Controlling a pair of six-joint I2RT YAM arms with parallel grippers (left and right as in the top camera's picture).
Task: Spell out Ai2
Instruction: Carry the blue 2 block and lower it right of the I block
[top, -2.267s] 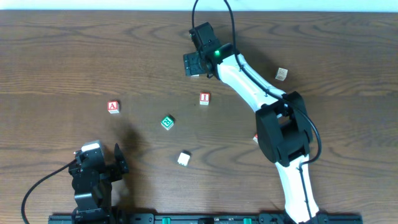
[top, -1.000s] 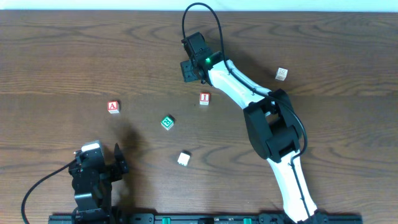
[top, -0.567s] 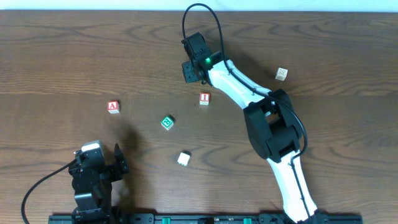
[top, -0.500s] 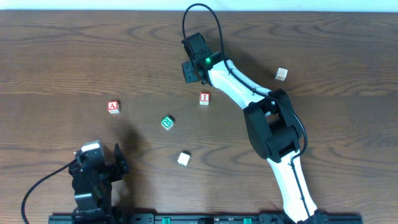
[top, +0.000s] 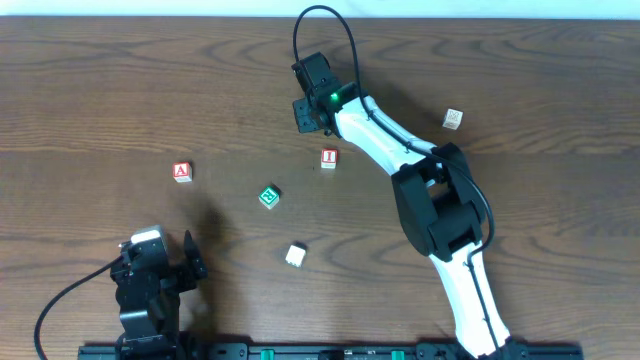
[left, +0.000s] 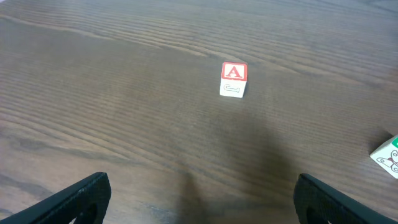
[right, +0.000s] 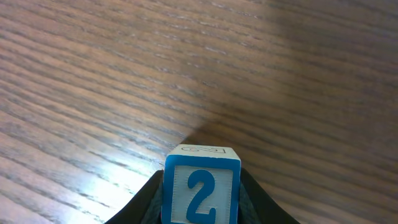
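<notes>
A blue-framed "2" block (right: 201, 186) stands on the table between my right gripper's (right: 201, 194) fingers, which press against both its sides. Overhead, the right gripper (top: 309, 113) is at the far centre and hides that block. The red "A" block (top: 181, 171) lies at the left. It also shows ahead of the open, empty left gripper (left: 199, 198) as the "A" block (left: 234, 79). The red "I" block (top: 329, 158) sits just below the right gripper. My left gripper (top: 162, 255) rests near the front left.
A green block (top: 268, 196) lies between the "A" and "I" blocks, and this green block (left: 388, 155) also shows at the right edge of the left wrist view. A white block (top: 294, 255) is nearer the front. Another pale block (top: 453, 119) lies at the far right.
The right arm swung slightly left and settled over the "2" block, and its jaws closed in on the block. The left arm and the other blocks stayed still.
</notes>
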